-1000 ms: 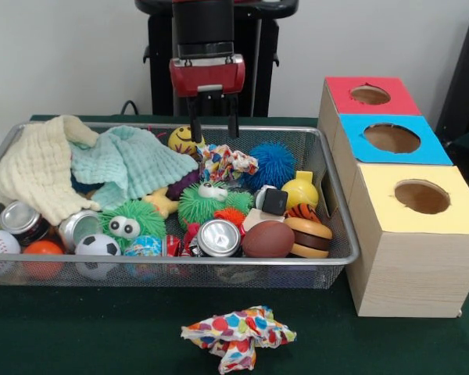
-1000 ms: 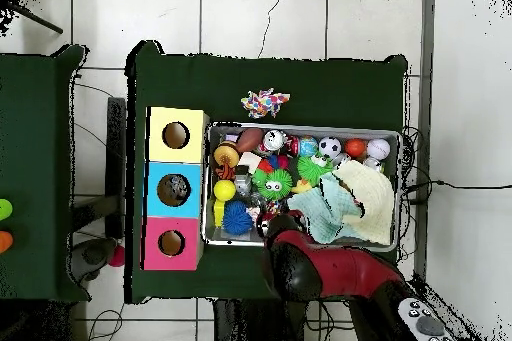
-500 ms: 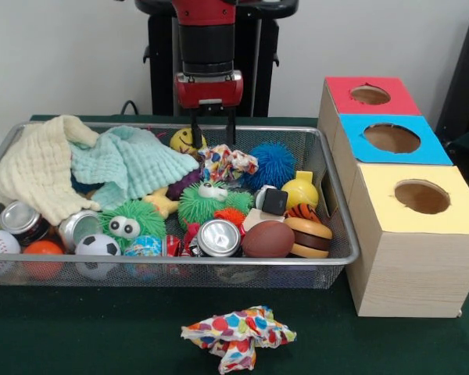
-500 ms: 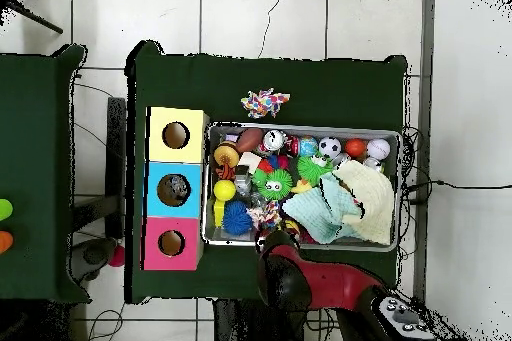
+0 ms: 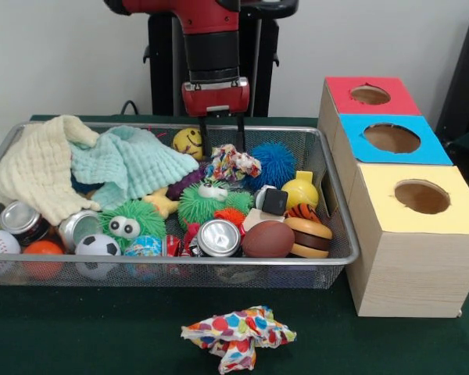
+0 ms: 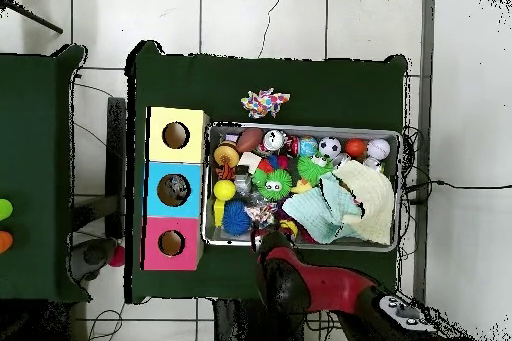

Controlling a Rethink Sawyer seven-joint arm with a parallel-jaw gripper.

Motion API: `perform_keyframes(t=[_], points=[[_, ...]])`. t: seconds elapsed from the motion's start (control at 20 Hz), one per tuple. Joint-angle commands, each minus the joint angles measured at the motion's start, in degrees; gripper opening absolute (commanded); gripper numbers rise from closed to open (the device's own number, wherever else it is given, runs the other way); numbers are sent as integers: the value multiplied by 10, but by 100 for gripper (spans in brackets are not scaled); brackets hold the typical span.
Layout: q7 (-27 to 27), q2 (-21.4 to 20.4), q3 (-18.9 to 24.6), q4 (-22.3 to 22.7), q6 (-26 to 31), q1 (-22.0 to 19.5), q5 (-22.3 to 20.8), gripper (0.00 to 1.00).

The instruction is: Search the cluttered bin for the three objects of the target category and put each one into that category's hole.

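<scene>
The gripper point(image 5: 223, 134) hangs over the back part of the wire bin point(image 5: 340, 234), and its two thin black fingers point(image 5: 205, 137) stand spread, with nothing between them. Just under the fingertips, a little toward four o'clock, lies a crumpled patterned cloth point(image 5: 231, 164) on top of the toys; I cannot tell if the tips touch it. At nine o'clock from this cloth sits the yellow smiley ball point(image 5: 187, 141), and at three o'clock the blue spiky ball point(image 5: 273, 162). A second patterned cloth point(image 5: 238, 334) lies outside the bin on the green table point(image 5: 78, 336), at six o'clock from it.

The red arm point(image 5: 211, 35) comes down, with the wrist a little tilted and the red gripper body square to the bin.

The three boxes stand in a row beside the bin: the red box point(image 5: 371, 95), the blue box point(image 5: 393, 138) and the yellow box point(image 5: 420, 198), each with a round hole on top.

In the overhead view the arm point(image 6: 300, 282) covers the gripper, so the fingers are hidden there. This view shows the cloth in the bin point(image 6: 262, 213) close to the bin's edge, beside the blue spiky ball.
</scene>
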Motion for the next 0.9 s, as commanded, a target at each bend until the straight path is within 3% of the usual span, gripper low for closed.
perform_keyframes(t=[0.05, 0.45, 0.5, 0.9], points=[[180, 31, 106, 21, -27, -58, 30, 100], [165, 43, 113, 19, -64, -66, 32, 100], [162, 43, 113, 19, -66, -66, 32, 0], [160, 2, 99, 27, -104, -52, 48, 0]])
